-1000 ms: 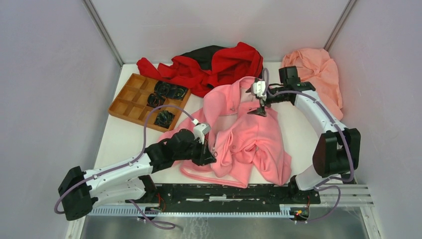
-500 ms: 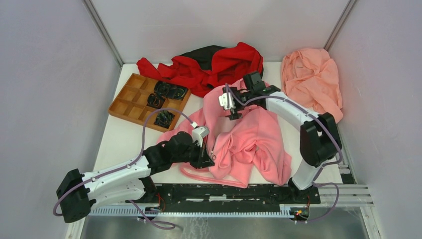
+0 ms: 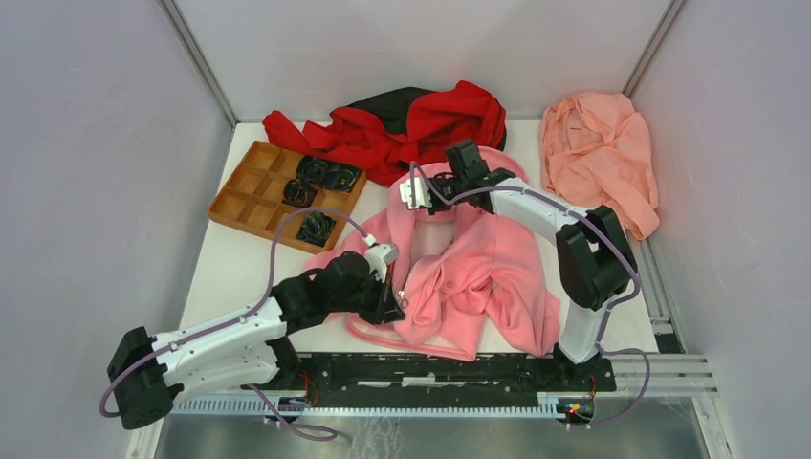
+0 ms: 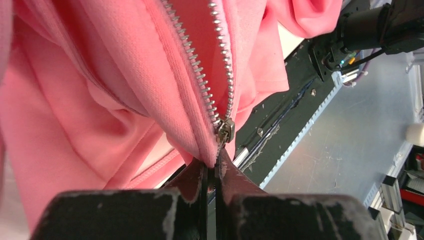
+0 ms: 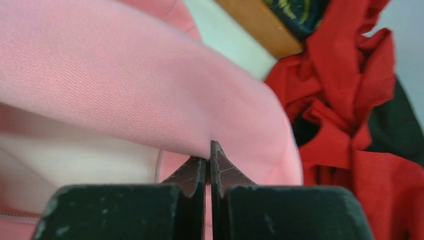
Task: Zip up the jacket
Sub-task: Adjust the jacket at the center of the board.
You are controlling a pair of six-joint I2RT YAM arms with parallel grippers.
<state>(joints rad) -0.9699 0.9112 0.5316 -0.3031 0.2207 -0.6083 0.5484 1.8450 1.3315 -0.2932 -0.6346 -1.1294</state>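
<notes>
The jacket lies bunched mid-tabletop, toward the near edge. The left gripper, its arm stretched low from the near-left corner, is clamped shut on the hem right under the zipper slider, anchoring it, I'd say. The right gripper, its arm hooked toward the far edge, pinches a fold at the jacket's far end, likely to tension the front.

Top cam: bright, even, soft light from overhead, only faint shadows under the jacket folds. Dull sheen on the metal ledge up front. Left wrist cam: zipper teeth sharp, bg softer. Right wrist cam: close fleece fairly crisp, red garment & edges blurry.
</notes>
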